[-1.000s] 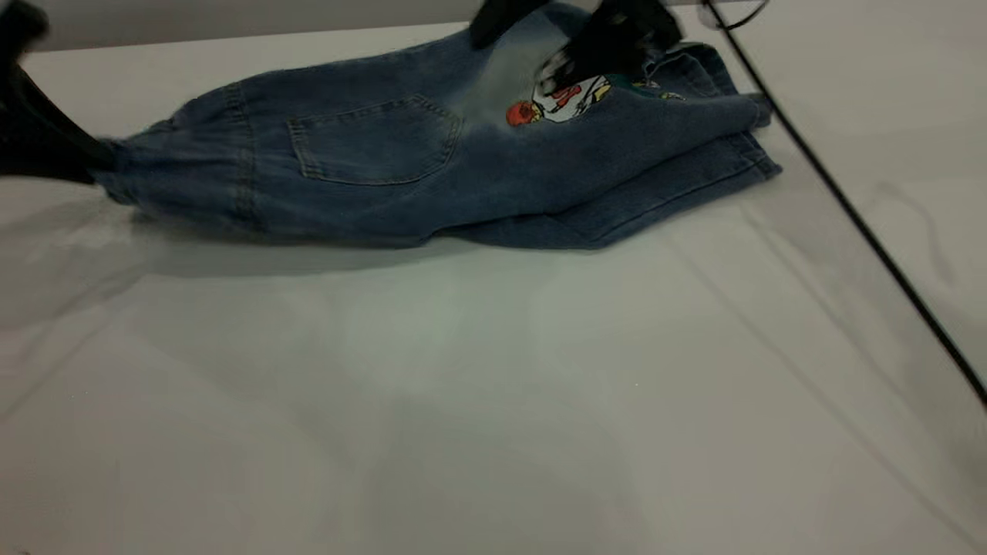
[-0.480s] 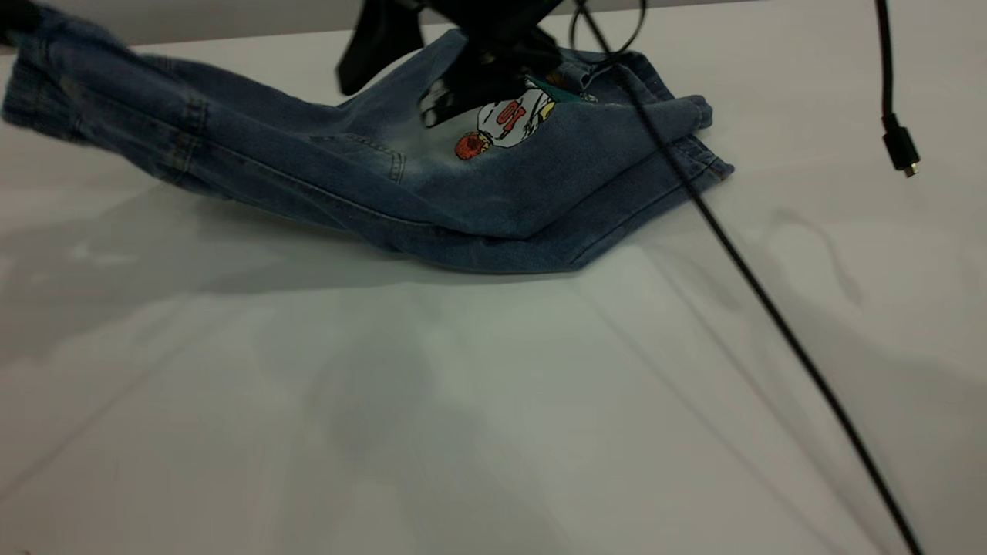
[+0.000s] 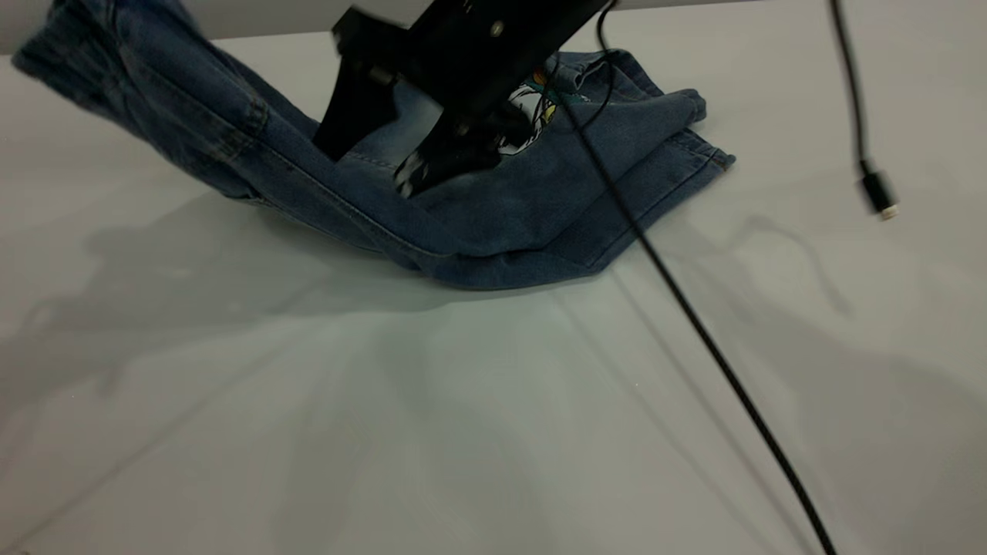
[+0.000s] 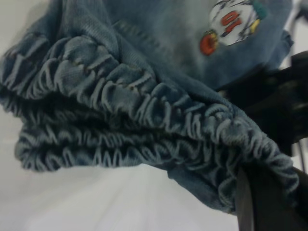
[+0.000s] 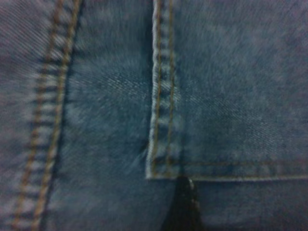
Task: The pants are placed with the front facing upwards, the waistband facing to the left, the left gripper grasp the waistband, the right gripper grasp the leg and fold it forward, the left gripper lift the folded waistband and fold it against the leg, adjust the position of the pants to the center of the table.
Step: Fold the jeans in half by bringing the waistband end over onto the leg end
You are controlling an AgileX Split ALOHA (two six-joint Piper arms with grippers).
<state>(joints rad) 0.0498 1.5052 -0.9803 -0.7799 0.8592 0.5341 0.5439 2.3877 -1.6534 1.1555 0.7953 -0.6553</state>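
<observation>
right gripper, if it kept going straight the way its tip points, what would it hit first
Almost certainly the pants. The right gripper angles down onto the folded denim, and its wrist view shows a dark fingertip just under the back pocket corner. It looks to be already touching, though depth is unclear.

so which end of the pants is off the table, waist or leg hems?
The waist end: the gathered elastic band is held up in the air at the left, while the leg hems lie flat on the table at the right.
</observation>
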